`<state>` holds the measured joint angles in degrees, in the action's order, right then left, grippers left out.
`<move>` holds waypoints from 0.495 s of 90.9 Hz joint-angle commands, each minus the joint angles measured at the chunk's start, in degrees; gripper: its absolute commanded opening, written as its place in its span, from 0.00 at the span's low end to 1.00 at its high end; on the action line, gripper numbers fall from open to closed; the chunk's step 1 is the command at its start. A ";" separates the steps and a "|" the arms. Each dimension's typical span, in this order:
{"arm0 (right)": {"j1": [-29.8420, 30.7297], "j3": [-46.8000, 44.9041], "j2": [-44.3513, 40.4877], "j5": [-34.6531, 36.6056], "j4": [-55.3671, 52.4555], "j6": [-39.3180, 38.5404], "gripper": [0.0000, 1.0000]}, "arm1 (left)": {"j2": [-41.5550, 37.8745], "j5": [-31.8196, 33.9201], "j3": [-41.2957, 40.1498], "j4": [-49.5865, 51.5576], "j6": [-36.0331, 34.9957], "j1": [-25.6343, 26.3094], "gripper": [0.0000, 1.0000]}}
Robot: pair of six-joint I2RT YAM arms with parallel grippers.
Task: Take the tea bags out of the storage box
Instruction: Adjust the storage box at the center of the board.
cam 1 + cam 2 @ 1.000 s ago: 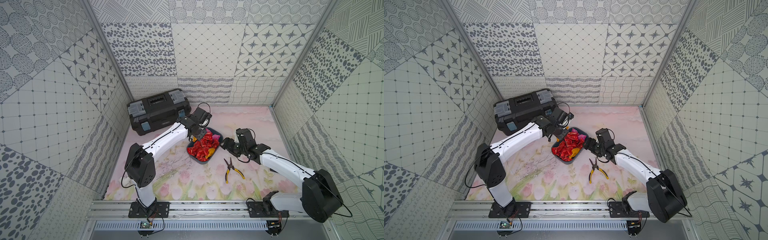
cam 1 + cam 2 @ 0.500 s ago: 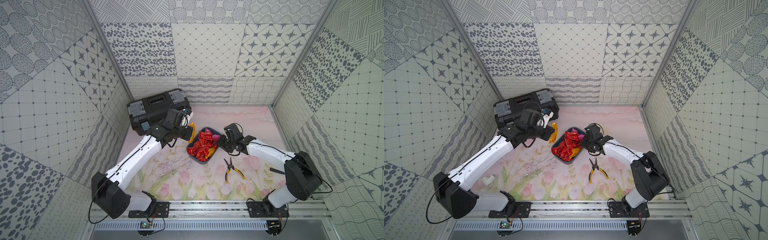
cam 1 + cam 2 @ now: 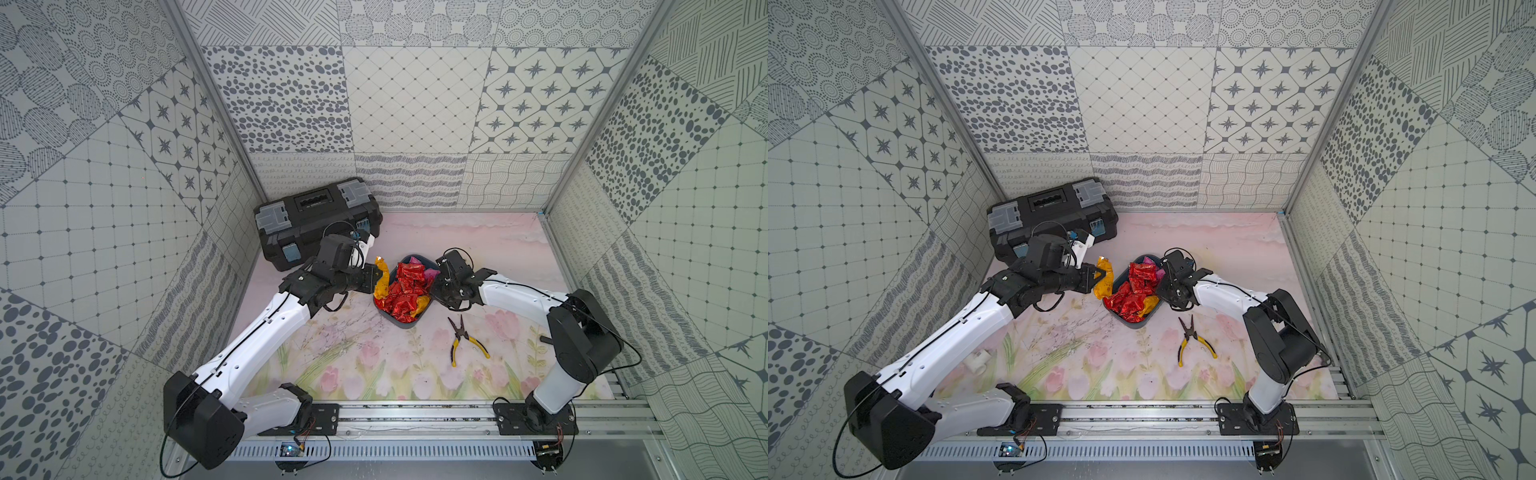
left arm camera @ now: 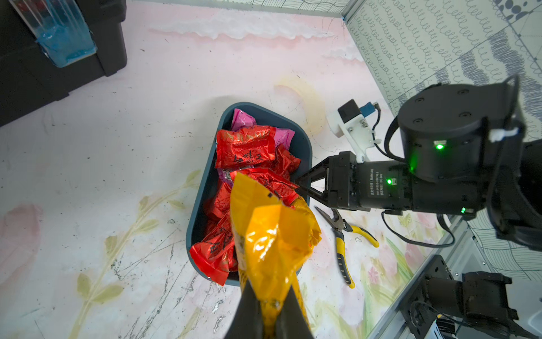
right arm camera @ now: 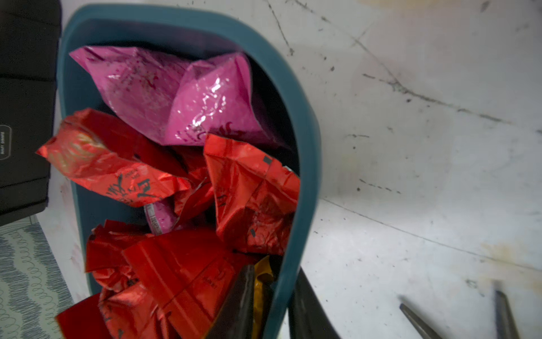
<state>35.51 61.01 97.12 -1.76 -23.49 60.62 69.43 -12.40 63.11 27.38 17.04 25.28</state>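
Right pincer (image 4: 296, 185) moved in, clamping storage box (image 4: 195, 217) rim.

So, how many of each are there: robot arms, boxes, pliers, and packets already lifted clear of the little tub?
Robot arms: 2, left arm and right arm
Boxes: 2, black toolbox and blue-grey tub
Pliers: 1
Packets lifted clear: 1, yellow-orange packet in the left tool
Total: 6
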 commanded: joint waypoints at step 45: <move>-5.16 6.22 1.85 -0.61 -4.60 -9.67 0.00 | -3.21 -0.79 -1.80 0.58 2.63 -2.30 0.04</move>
<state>33.30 63.83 98.00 -1.34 -27.38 55.99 65.95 -11.57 62.26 28.75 19.31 24.21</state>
